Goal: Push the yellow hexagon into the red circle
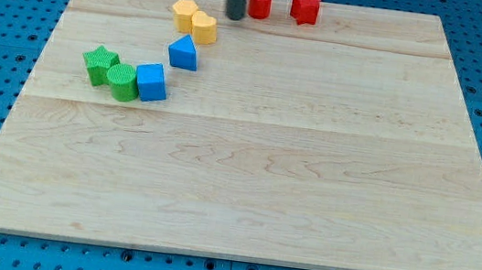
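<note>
The yellow hexagon (183, 13) lies near the view's top, left of centre, touching a second yellow block (203, 28) at its lower right. The red circle (259, 2) stands at the board's top edge, right of the hexagon. My tip (235, 15) is the end of a dark rod that comes down from the view's top. It stands just left of the red circle, between it and the yellow blocks, a short way from the second yellow block.
A red star-like block (306, 6) sits right of the red circle. A blue triangle (183, 52), a blue cube (151, 82), a green cylinder (122, 81) and a green star (99, 64) lie below left. The wooden board (255, 174) rests on a blue pegboard.
</note>
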